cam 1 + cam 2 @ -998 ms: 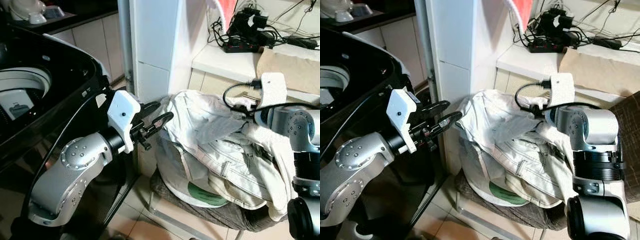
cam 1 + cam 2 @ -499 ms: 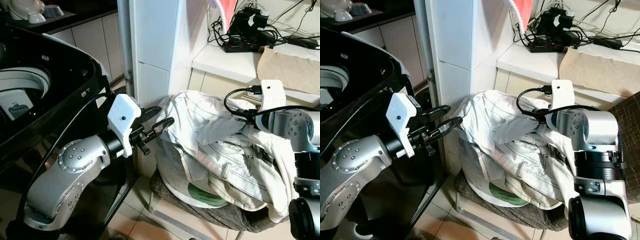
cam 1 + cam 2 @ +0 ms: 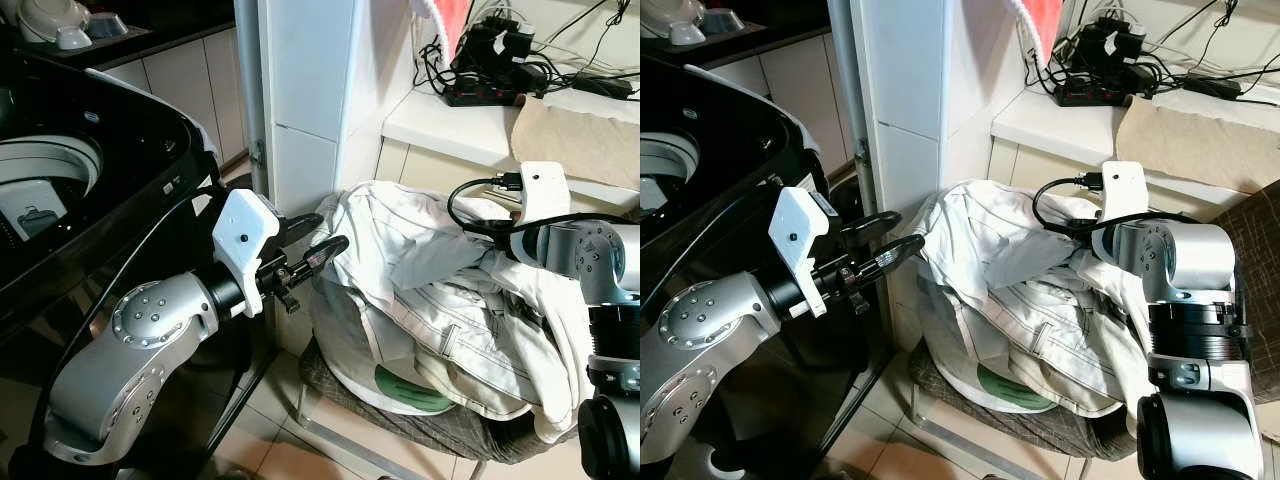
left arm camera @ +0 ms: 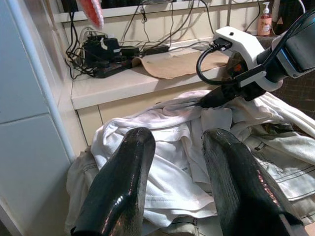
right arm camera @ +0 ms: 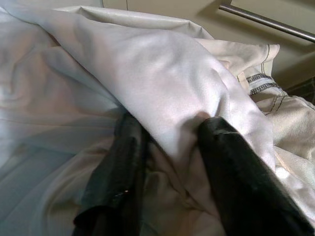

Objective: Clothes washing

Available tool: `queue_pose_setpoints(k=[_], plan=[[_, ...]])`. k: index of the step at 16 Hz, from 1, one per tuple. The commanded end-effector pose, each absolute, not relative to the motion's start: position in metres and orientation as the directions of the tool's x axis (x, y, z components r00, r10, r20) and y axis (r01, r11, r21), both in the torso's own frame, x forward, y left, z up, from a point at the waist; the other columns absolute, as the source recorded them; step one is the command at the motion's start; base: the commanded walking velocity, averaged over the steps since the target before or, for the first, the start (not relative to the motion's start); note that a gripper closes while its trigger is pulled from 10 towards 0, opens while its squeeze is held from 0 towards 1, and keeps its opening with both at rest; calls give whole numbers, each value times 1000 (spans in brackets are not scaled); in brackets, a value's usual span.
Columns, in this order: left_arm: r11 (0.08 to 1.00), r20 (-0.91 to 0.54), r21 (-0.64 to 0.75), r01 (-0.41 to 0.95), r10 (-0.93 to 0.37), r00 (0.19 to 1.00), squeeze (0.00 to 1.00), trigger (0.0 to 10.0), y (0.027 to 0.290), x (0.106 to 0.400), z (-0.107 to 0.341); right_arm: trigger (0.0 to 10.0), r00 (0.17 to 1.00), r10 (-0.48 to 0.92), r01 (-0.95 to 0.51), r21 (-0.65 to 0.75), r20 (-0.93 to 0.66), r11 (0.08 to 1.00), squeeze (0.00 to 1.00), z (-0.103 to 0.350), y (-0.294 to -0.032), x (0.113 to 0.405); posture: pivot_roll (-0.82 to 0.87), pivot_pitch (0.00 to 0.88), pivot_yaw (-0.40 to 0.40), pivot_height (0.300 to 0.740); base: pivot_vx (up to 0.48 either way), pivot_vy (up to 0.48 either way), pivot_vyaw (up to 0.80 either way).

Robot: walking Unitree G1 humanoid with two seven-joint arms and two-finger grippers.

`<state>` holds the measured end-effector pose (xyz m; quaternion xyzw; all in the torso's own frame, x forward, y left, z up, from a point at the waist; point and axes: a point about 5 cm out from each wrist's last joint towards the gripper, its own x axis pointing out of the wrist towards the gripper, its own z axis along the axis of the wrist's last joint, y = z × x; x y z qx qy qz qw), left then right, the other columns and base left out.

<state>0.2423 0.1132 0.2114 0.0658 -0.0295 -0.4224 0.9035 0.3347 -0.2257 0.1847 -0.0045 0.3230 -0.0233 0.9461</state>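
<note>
On the chair (image 3: 440, 432) beside the white pillar (image 3: 305, 90), a heap of pale clothes (image 3: 440, 300) is piled over a white laundry basket (image 3: 385, 385), spilling over its front and right rim. A white shirt (image 3: 985, 240) lies on top toward the pillar side, and cream jeans (image 3: 480, 345) with dark stitching drape lower down at the front. The left gripper (image 3: 313, 240) reaches in from the washing machine side and hovers just at the left edge of the heap, its two black fingers (image 4: 120, 187) spread with a clear gap between them and holding nothing; in the left wrist view the shirt lies just beyond the tips. The right gripper (image 5: 170, 162) is pushed into the top of the heap from the right side, and in the right wrist view its fingers (image 5: 231, 172) stand apart with a fold of white cloth bunched between them; whether they grip it firmly cannot be told. At the left stands the black top-loading washing machine (image 3: 90, 180) with its drum opening showing. Behind the heap, on the white ledge (image 3: 450, 115), sits a tangle of black cables and a power strip (image 3: 490, 70).
</note>
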Motion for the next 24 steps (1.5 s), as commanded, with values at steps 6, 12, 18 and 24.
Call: queue_pose_setpoints(k=[6, 12, 18, 24], plan=[[649, 22, 167, 742, -755, 655, 0, 10000, 115, 246, 218, 0, 807, -60, 72, -3, -588, 997, 0, 190, -233, 334, -6, 0, -23, 740, 0, 0, 0], [704, 67, 185, 686, -705, 706, 0, 10000, 121, 250, 224, 0, 871, -28, 35, 4, -490, 999, 0, 233, -233, 331, -6, 0, -28, 740, 0, 0, 0], [856, 252, 208, 472, -514, 820, 0, 10000, 137, 274, 251, 0, 934, 324, -307, 124, -152, 943, 0, 325, -193, 323, -20, 0, -20, 740, 0, 0, 0], [836, 483, -23, 549, -472, 738, 1000, 10000, 119, 280, 299, 0, 622, 779, -711, 471, 77, 522, 0, 341, -101, 316, -10, 0, -40, 740, 0, 0, 0]])
